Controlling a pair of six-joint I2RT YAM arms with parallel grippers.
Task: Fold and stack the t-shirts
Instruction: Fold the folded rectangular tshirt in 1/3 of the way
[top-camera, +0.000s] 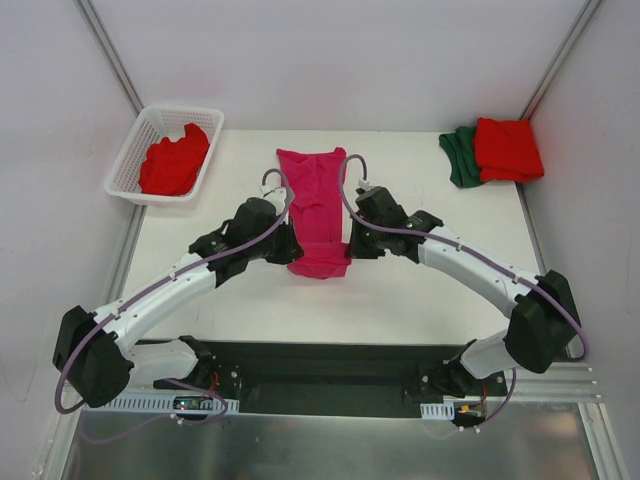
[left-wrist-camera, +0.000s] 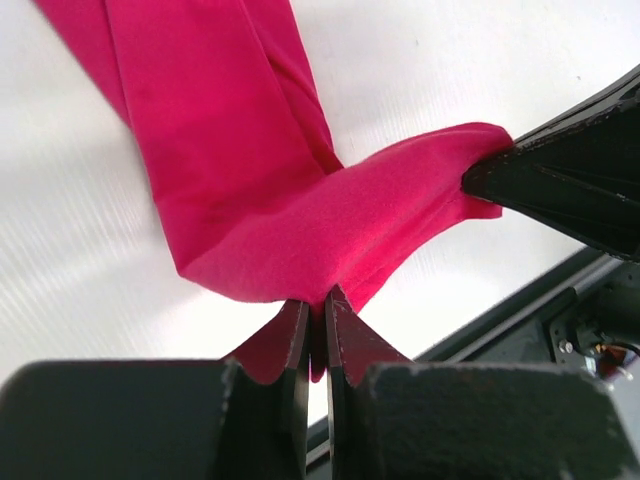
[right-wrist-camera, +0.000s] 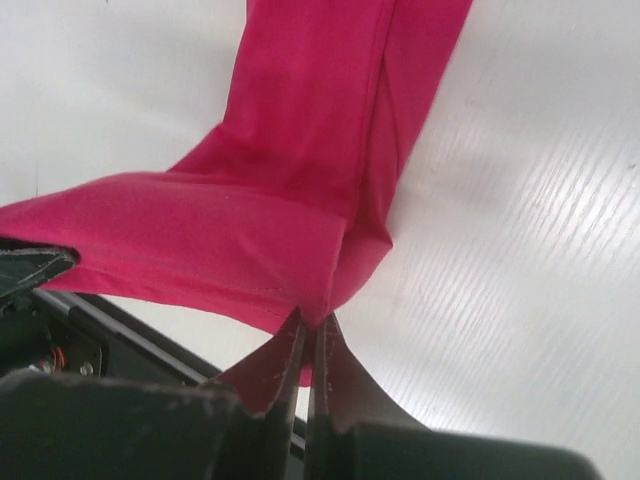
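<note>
Lying long on the table (top-camera: 450, 290), the pink shirt (top-camera: 318, 200) runs straight away from the left claw (left-wrist-camera: 315, 302) and the right claw (right-wrist-camera: 308, 322). Its near end is held up a little. The left claw pinches the near left corner tight, and the right claw pinches the near right corner tight. Neither claw is nearer. The far end lies straight ahead, so I think the fold goes forward.

Basket (top-camera: 127, 162) far left, folded stack (top-camera: 508, 148) far right, t-shirt (top-camera: 315, 205) between.

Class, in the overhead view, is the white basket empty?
No, a red t-shirt lies crumpled inside the basket.
</note>
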